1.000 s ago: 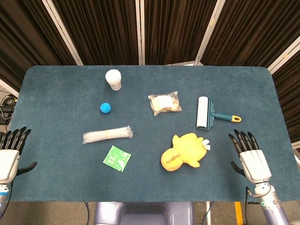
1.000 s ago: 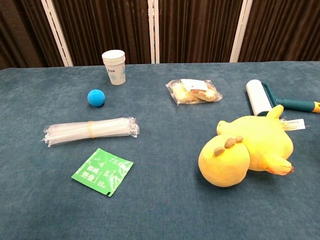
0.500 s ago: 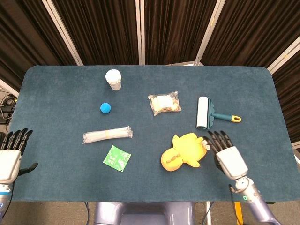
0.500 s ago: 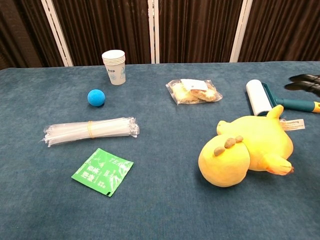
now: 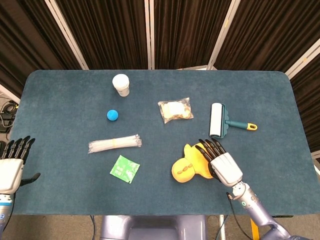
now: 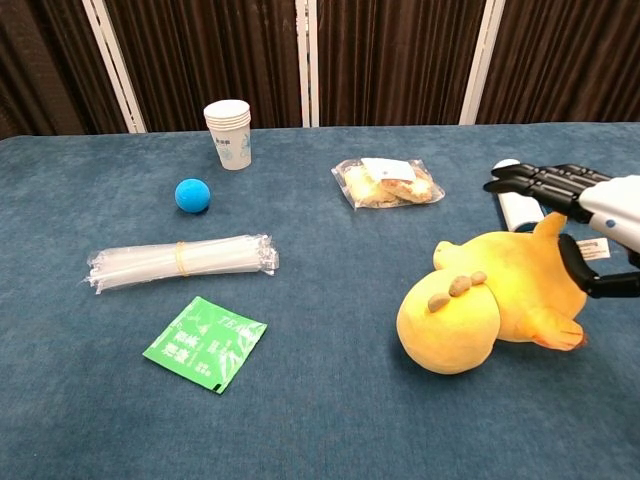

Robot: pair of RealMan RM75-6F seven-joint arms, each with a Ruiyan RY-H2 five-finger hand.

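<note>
Plush [image 5: 192, 162]: yellow, rounded, lying on its side near-right of centre on the table [image 5: 60, 100]. My right hand [image 5: 223, 165] hovers over its right end, fingers [image 6: 540, 182] spread flat, nothing in it; thumb hangs beside the body. I can't tell if it touches the fabric. I judge the plush light, soft and squashy, fuzzy enough not to slip. Best hold is around the fat body, not the small limbs or the tag [image 6: 587, 247], which would let it swing.

Left hand [image 5: 11, 167] sits at the near-left table edge, fingers apart, holding nothing.

Near to far, the rest:
- green packet [image 5: 124, 168], flat foil-like sachet, near-left of the plush
- straws [image 5: 114, 143], long bundle in clear crinkly wrap, banded at the middle
- lint roller [image 5: 218, 120], white drum and teal handle, just beyond my right hand
- snack bag [image 5: 175, 110], clear plastic, lumpy
- blue ball [image 5: 113, 115], small, matte
- cups [image 5: 120, 84], stacked white paper, farthest back

Table cover is dark teal, felt-like.
</note>
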